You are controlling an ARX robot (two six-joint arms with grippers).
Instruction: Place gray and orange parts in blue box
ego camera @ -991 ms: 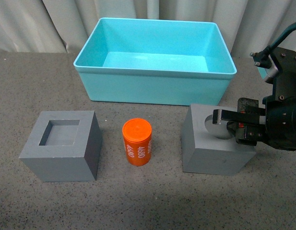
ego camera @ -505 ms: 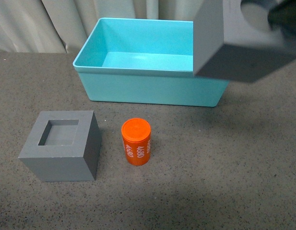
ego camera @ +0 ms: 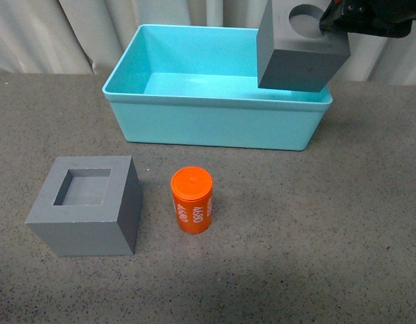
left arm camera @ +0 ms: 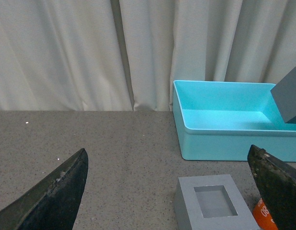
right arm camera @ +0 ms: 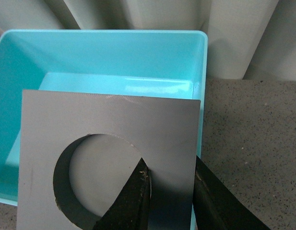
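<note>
My right gripper (ego camera: pixel 334 25) is shut on the wall of the gray cube with the round recess (ego camera: pixel 295 61) and holds it in the air above the right end of the turquoise blue box (ego camera: pixel 214 121). In the right wrist view one finger sits inside the recess and one outside the cube (right arm camera: pixel 109 124), with the box (right arm camera: pixel 90 52) beneath. The gray cube with the square recess (ego camera: pixel 86 206) and the orange cylinder (ego camera: pixel 191 200) stand on the table in front of the box. My left gripper (left arm camera: pixel 169 191) is open and empty, short of the square-recess cube (left arm camera: pixel 212 206).
Pale curtains (ego camera: pixel 93 30) hang behind the box. The speckled gray table (ego camera: pixel 315 236) stretches around the objects. The lifted cube (left arm camera: pixel 288 96) shows at the edge of the left wrist view over the box (left arm camera: pixel 224 120).
The right gripper lifted the round-recess cube off the table, swung it up and back, and is still moving it above the box's right end. The other parts have not moved.
</note>
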